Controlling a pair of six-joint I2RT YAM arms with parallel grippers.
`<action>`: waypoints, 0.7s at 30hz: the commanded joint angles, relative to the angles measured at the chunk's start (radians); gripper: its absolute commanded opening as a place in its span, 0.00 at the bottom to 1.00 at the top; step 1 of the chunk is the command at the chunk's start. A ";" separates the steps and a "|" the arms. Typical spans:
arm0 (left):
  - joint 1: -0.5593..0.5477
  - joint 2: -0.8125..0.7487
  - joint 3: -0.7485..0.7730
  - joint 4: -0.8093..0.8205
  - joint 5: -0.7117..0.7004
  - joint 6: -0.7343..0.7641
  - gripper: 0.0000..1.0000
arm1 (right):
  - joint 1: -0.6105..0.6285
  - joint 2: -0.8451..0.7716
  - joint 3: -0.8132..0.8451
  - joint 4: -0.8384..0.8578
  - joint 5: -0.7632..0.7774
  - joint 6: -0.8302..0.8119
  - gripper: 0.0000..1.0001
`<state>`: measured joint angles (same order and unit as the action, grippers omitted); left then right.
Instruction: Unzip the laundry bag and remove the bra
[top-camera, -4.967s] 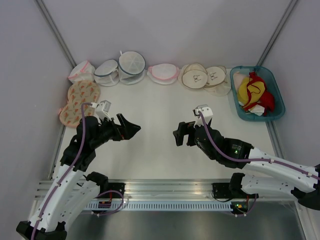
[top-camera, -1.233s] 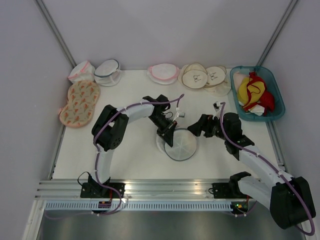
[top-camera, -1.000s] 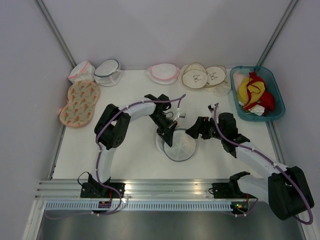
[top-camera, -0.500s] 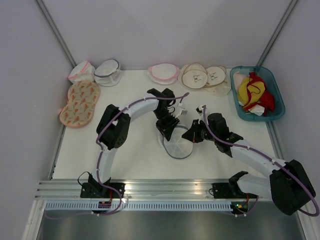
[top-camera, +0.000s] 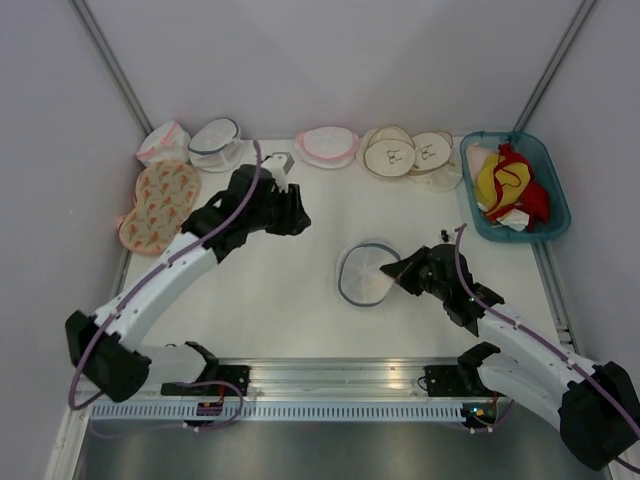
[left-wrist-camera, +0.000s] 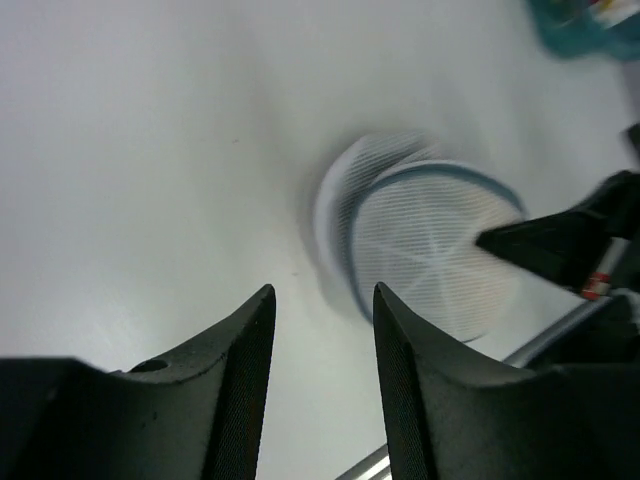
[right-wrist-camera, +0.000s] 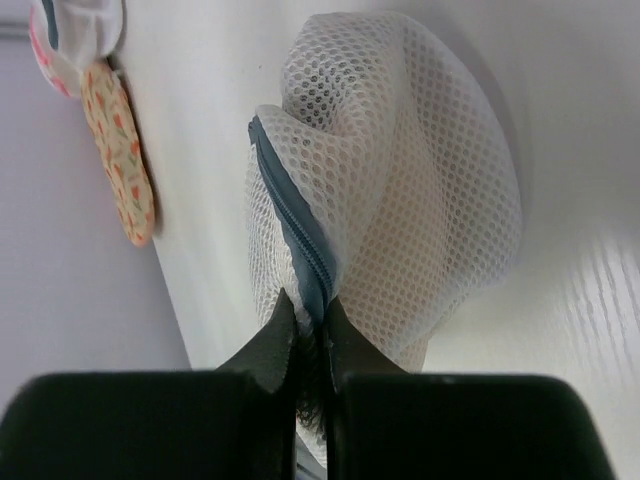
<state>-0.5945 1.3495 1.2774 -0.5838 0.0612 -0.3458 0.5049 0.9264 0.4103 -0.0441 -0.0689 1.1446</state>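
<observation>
Girl: What is the desk like?

Boy: The desk (top-camera: 290, 310) is white and flat. Pale grey walls stand round it, with a metal pole in each back corner. A silver rail (top-camera: 330, 372) runs along the near edge.

Girl: Where is the laundry bag?

Boy: The laundry bag (top-camera: 364, 273) lies near the middle of the desk, a bit to the right. The right end effector (top-camera: 400, 272) is pinched on its right edge.

Girl: What does the right wrist camera add?

Boy: Up close, its two fingers are squeezed together on the blue-grey zipper trim (right-wrist-camera: 298, 235). You can see the holes in the mesh. Something peach shows through, but I cannot tell its shape.

Girl: And the left wrist camera?

Boy: The left end effector (left-wrist-camera: 322, 295) has its fingers apart, with bare desk between them. It hangs well apart from the bag, which looks blurry there.

Girl: What shows only from the top?

Boy: The back row: a pink-trimmed bag (top-camera: 160, 143), a flatter mesh bag (top-camera: 215, 143), another pink one (top-camera: 327, 146) and round beige cups (top-camera: 390, 152). A teal basket (top-camera: 466, 170) at the right holds red and yellow clothes (top-camera: 510, 185). A printed pad (top-camera: 160, 205) lies at the left.

Girl: Anything hard to see?

Boy: The left wrist camera cuts off all but a corner of the basket. I cannot tell if the zipper is open.
</observation>
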 joint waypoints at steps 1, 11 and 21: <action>-0.018 -0.162 -0.258 0.195 0.113 -0.292 0.49 | 0.003 -0.090 -0.044 -0.040 0.115 0.291 0.00; -0.191 -0.500 -0.774 0.642 0.259 -0.871 0.59 | 0.001 -0.314 -0.212 0.024 0.116 0.662 0.00; -0.425 -0.405 -0.854 1.021 -0.044 -1.084 0.69 | 0.006 -0.344 -0.237 0.036 0.118 0.718 0.00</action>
<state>-0.9661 0.8761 0.3973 0.2527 0.1379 -1.3117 0.5049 0.5858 0.1757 -0.0563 0.0498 1.8057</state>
